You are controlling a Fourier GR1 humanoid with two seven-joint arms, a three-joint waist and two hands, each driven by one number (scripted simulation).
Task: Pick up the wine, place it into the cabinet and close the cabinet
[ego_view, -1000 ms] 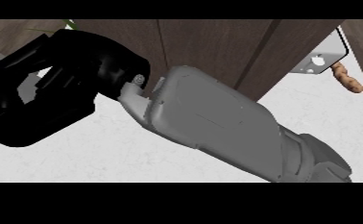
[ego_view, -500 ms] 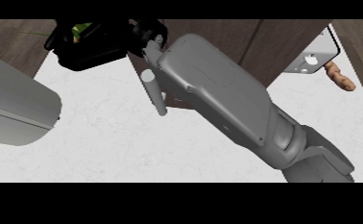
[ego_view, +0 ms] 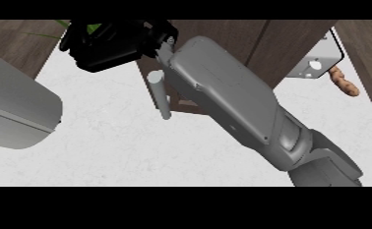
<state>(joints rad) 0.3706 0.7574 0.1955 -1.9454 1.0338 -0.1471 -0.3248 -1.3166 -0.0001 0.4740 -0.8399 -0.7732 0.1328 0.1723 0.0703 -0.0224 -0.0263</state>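
My right hand is a black mass at the upper left, at the end of the grey forearm that runs up from the lower right. It is raised against the brown cabinet front. A small patch of bright green shows at the hand's upper edge; I cannot tell whether it is the wine. Just below the hand a grey bar handle stands out from a cabinet door. Of the left arm only the grey forearm shows, at the left edge; its hand is out of view.
A white counter top fills the lower part. At the upper right a grey plate lies on the counter top, with a brown elongated object beside it. A thin green leaf crosses the top left.
My right hand has risen from the left middle to the top left, against the cabinet. The left forearm now shows at the left edge.
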